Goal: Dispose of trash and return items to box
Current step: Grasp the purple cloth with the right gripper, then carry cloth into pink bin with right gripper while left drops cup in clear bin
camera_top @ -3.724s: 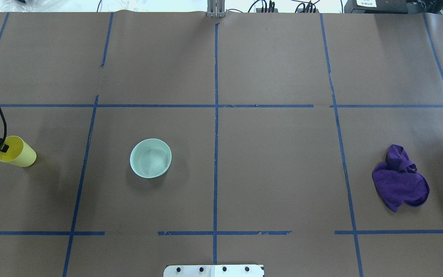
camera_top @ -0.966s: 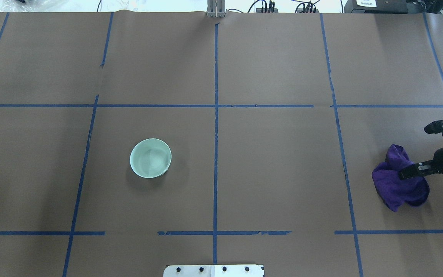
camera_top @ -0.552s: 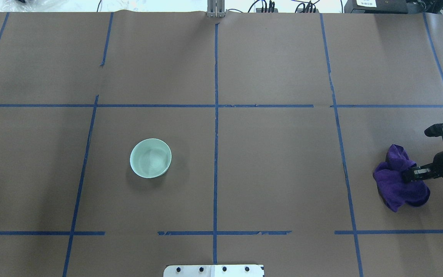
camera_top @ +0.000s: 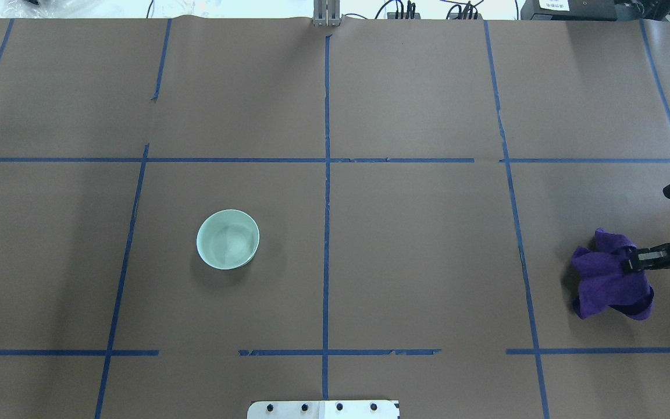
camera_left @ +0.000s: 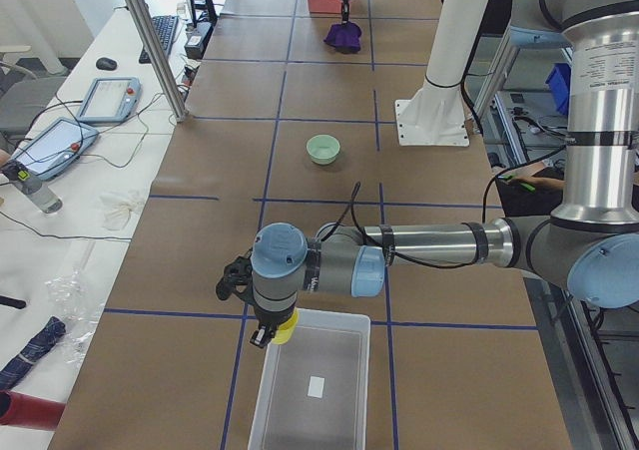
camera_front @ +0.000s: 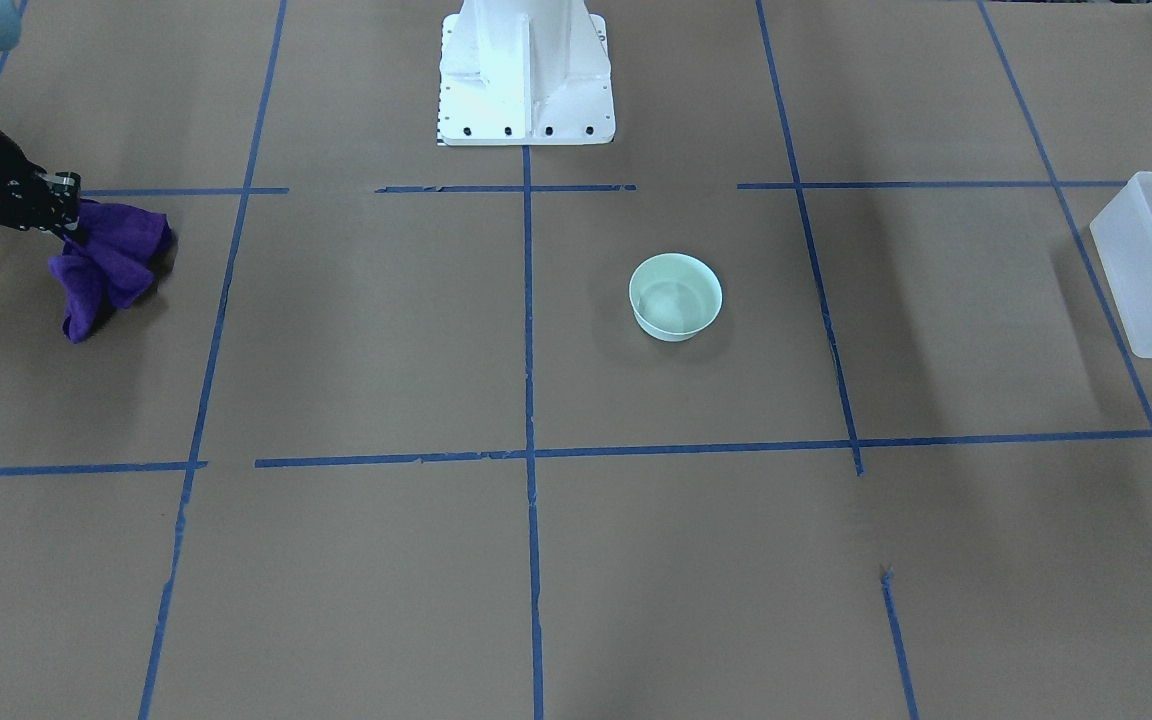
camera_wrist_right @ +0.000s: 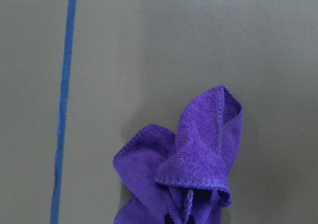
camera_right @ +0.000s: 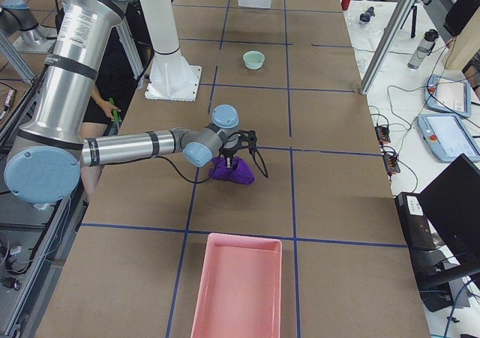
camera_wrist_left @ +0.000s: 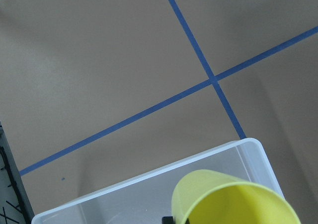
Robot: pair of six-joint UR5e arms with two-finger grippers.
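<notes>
The yellow cup is held in my left gripper, which is shut on it, just above the near end of the translucent white box. In the left wrist view the cup hangs over the box rim. The box also shows in the front view. My right gripper is shut on the top of the purple cloth, at the table's right side. It shows in the front view with the cloth drooping below it. The right wrist view shows the cloth bunched into a peak.
A pale green bowl stands left of the table's middle, also in the front view. A pink tray lies at the table's right end, beyond the cloth. The robot's white base is at the near middle edge.
My left gripper has carried the yellow cup out of the overhead view. My right gripper came in over the purple cloth, shut on it and drew it a little to the right.
</notes>
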